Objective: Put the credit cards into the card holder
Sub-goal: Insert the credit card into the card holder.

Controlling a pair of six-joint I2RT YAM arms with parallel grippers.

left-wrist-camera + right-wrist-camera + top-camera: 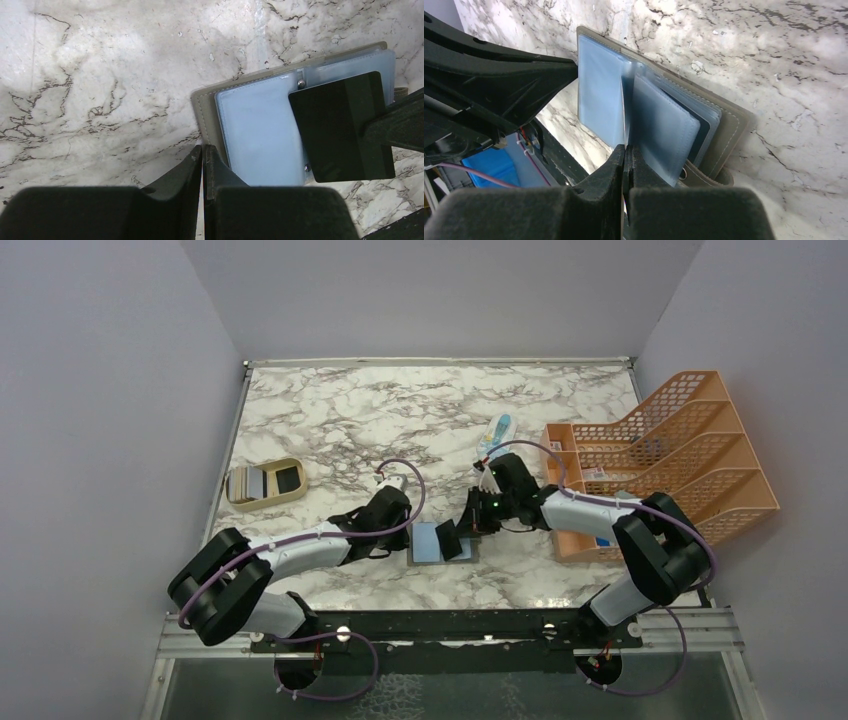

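The card holder (pixel 427 543) lies open on the marble near the front, its pale blue pockets (pixel 255 135) facing up. My left gripper (pixel 202 149) is shut on the holder's grey left edge (pixel 599 95). My right gripper (pixel 626 148) is shut on one credit card (pixel 624 110), seen edge-on. That card (pixel 340 127) looks dark from the left wrist view and hovers tilted over the holder's right-hand pockets. More credit cards (pixel 247 481) lie in the left compartment of a tan tray.
The tan oval tray (pixel 268 502) sits at the left edge of the table. A large orange mesh file rack (pixel 670 455) stands at the right. A blue-and-white packet (pixel 497 430) lies behind the right arm.
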